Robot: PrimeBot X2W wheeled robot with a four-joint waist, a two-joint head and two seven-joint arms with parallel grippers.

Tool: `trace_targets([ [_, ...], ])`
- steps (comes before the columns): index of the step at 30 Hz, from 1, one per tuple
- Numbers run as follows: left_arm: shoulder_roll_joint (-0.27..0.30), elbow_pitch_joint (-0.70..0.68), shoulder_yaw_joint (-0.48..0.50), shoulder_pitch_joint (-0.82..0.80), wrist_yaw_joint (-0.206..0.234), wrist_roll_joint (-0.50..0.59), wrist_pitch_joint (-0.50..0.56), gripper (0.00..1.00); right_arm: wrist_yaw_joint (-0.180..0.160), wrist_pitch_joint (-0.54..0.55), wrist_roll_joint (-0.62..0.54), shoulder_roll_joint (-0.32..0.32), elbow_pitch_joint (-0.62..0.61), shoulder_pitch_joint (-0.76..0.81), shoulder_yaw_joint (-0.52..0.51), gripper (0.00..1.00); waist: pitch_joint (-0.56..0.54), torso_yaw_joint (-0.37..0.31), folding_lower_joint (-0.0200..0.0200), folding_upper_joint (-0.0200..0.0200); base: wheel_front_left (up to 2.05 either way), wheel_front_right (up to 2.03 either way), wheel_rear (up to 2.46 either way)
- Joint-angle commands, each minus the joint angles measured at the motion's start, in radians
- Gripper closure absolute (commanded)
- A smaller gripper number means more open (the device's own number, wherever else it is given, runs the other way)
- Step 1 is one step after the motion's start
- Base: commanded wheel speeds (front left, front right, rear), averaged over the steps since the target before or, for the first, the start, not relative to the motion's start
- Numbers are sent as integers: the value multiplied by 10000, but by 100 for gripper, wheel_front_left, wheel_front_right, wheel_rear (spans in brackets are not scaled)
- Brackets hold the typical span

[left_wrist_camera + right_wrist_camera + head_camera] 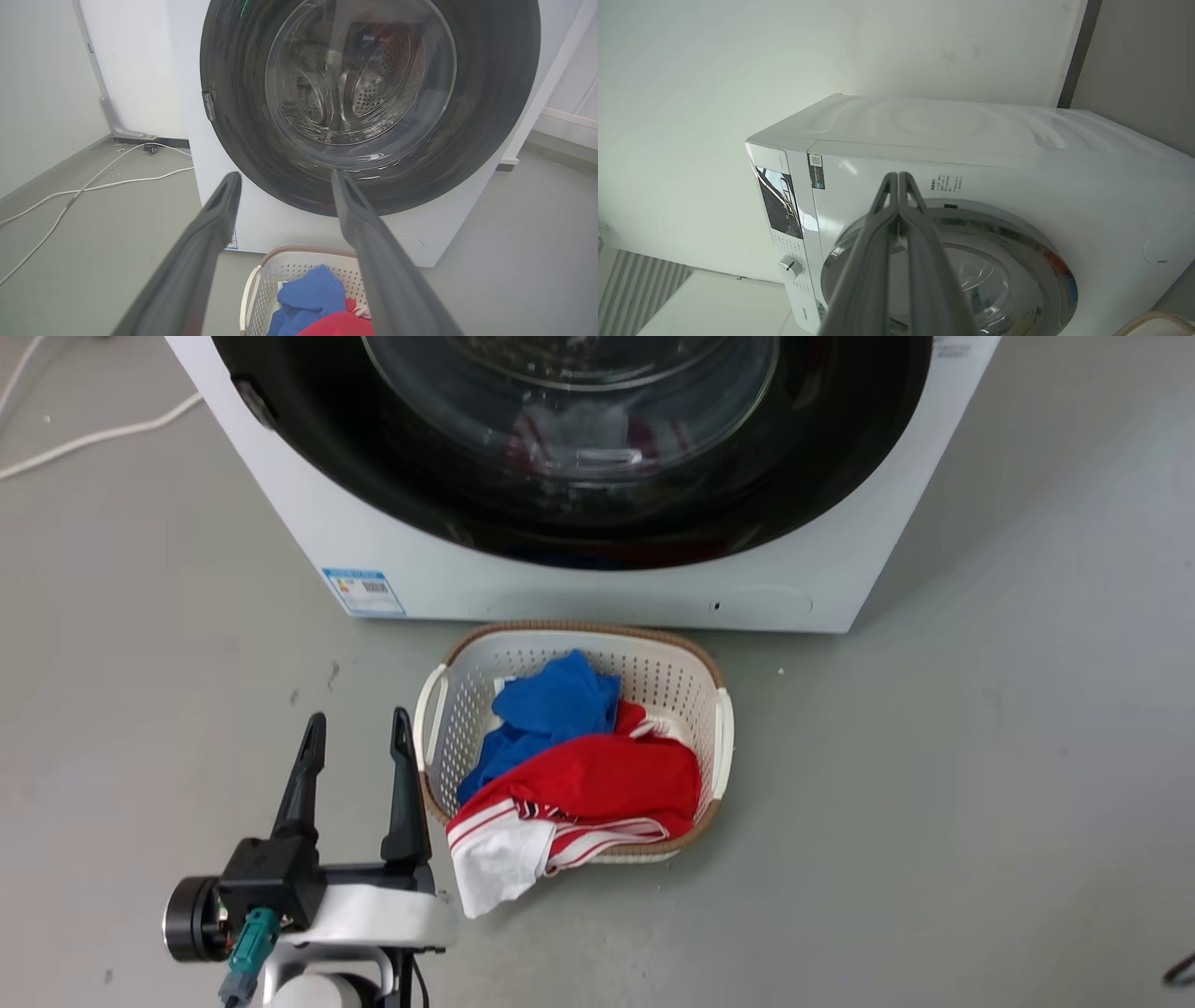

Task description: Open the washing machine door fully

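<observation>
The white washing machine (560, 593) stands ahead of me. Its washing machine door (327, 429), a glossy black disc with a clear glass bowl, lies flat against the front. In the left wrist view the door (243, 121) faces me, with a small metal piece on its left edge. My left gripper (358, 723) hovers open and empty over the floor, left of the basket and short of the machine (280, 228). Its fingers (210, 242) frame the door's lower rim. My right gripper (897, 176) is shut on nothing, pointing at the machine (1017, 177) above the door (1017, 242).
A white laundry basket (583, 628) holding blue and red-and-white clothes sits on the floor right before the machine. White cables (93, 434) trail across the grey floor at the left. A blue label (364, 591) and a small round cover (766, 602) mark the machine's lower front.
</observation>
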Motion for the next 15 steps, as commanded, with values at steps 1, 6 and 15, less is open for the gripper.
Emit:
trace_targets([
  [1, -2, -64, -31, -197, 44, 61, -28, 0, 4, 126, 29, -163, 90, -375, -44, 100, 381, 92, -1, 0, 0, 0, 0],
  [6, -2, -248, -127, -679, 62, 78, -28, 0, 4, 862, -177, -952, 831, -1972, -9, 100, 1185, 237, -1, 0, 0, 0, 0],
  [15, -3, -492, -402, -1504, 174, -51, -28, 0, 3, 2085, -560, -2235, 2077, -4601, 687, 100, 2486, 594, -1, 0, 0, 0, 0],
])
